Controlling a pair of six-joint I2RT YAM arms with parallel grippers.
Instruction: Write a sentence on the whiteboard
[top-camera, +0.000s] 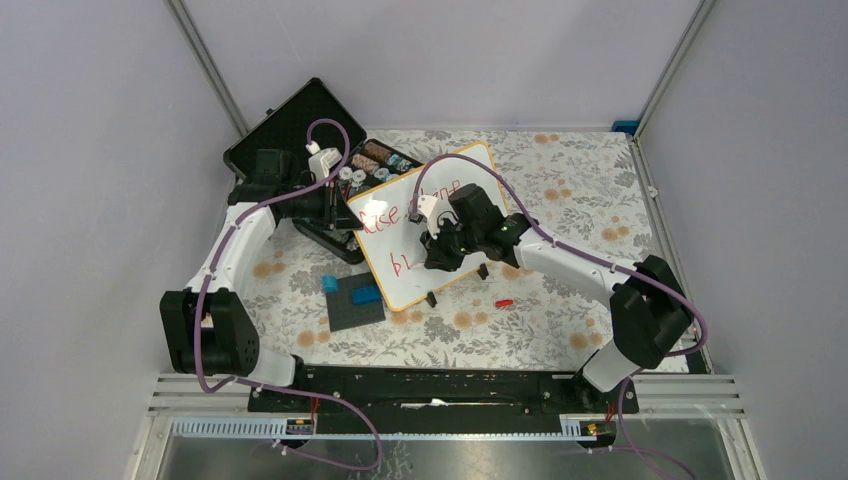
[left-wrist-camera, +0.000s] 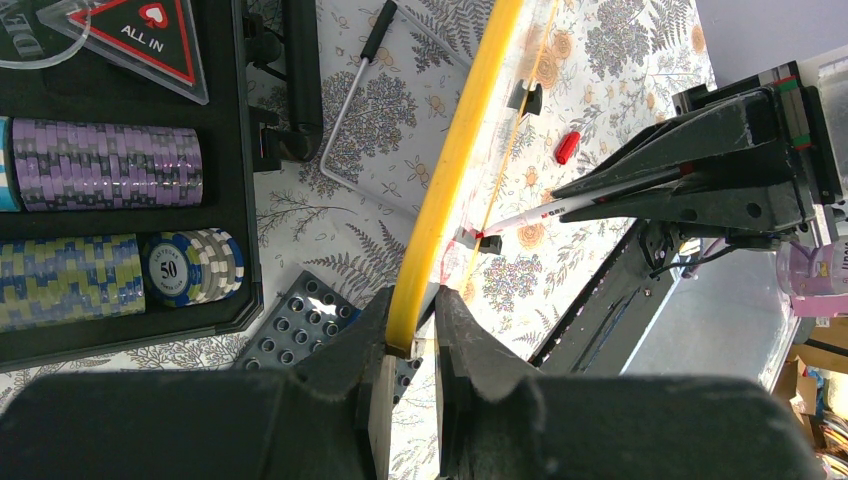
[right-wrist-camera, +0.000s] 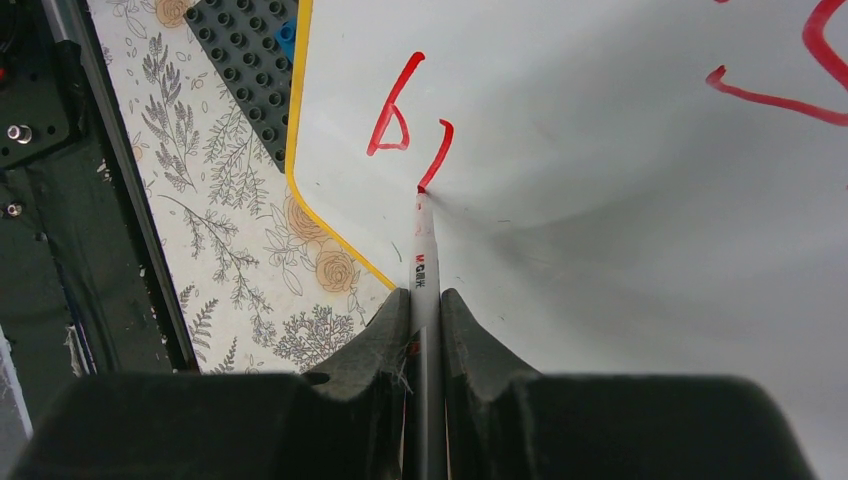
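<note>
**Right arm at the board, pen tip down; left arm pinching the frame**

Right wrist view, closest in: the right gripper (right-wrist-camera: 425, 300) has both fingers pressed in on the marker (right-wrist-camera: 423, 245), a slim white barrel with red print. No gap shows on either side of it. The marker points straight away from the fingers and its red tip touches the whiteboard (right-wrist-camera: 620, 200) at the lower end of a short red stroke.

Left wrist view: the left gripper (left-wrist-camera: 412, 320) is clamped on the yellow-tan frame of the board, seen edge-on here, with one finger on each face. The black right gripper and its marker reach the board from the far side.

Top view: the board is skewed over the floral tablecloth (top-camera: 560, 190), left of centre, its long sides running toward the far right. Its far left corner is beside an open black case (top-camera: 300, 130) of poker chips, where the left gripper has it. Two small black feet show along the near right edge. The board does not lie flat but is raised at the far left.

The sentence (right-wrist-camera: 396, 100) is in red. The upper line runs along the far part of the board and is partly hidden by the right arm. The lower line so far is a "b" and one stroke beside it.

Near left of the board is a dark grey studded plate (top-camera: 355, 305) carrying blue blocks (top-camera: 366, 295). A small red cap (top-camera: 503, 301) lies loose on the cloth, just off the board's near right edge.
</note>
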